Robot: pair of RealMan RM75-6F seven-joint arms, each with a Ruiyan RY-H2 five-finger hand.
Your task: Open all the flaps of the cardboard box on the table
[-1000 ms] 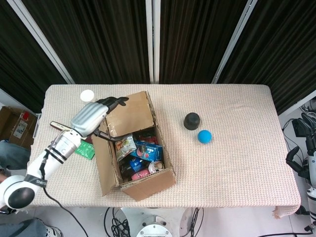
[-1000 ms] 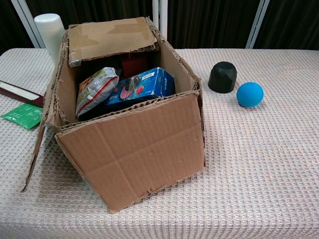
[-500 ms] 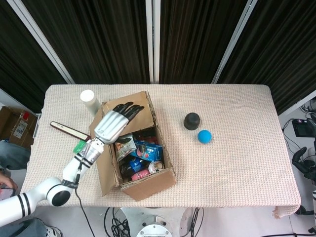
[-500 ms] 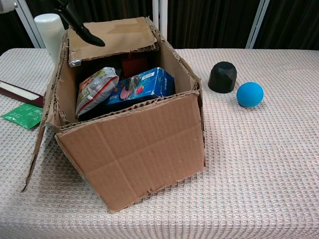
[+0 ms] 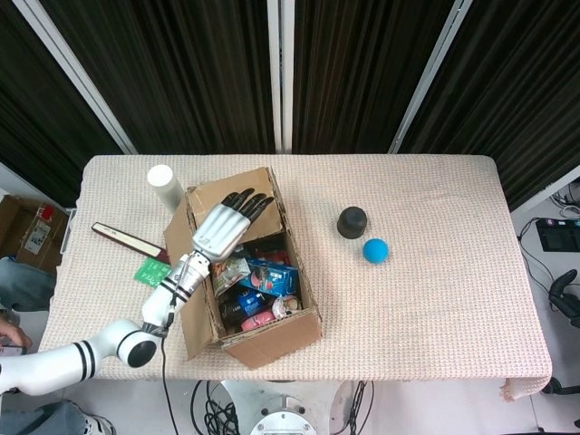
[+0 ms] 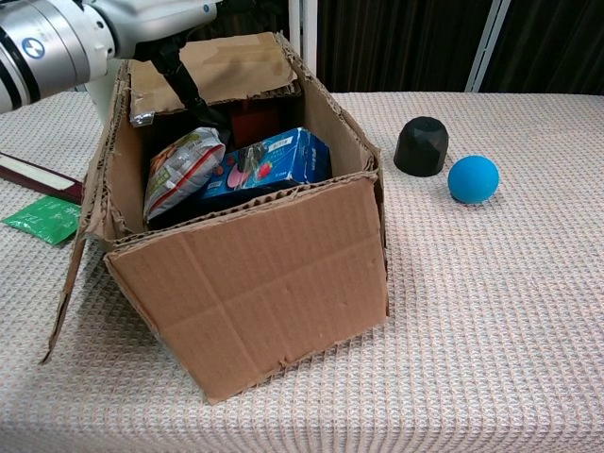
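Cardboard box [image 5: 245,263] sits at the bench's [image 5: 435,290] nine o'clock side. Left robot hand [image 5: 222,227] hovers spread, holding nothing, over the far flap [image 6: 212,66], still folded inward. Next, probably: hook fingers under, lift back.

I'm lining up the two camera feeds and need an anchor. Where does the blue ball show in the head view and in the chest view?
Head view: the blue ball lies right of centre on the table, just below and right of the black object.
Chest view: the blue ball sits at the right, just right of the black object.
Shared landmark: the cardboard box, left of the ball in both.
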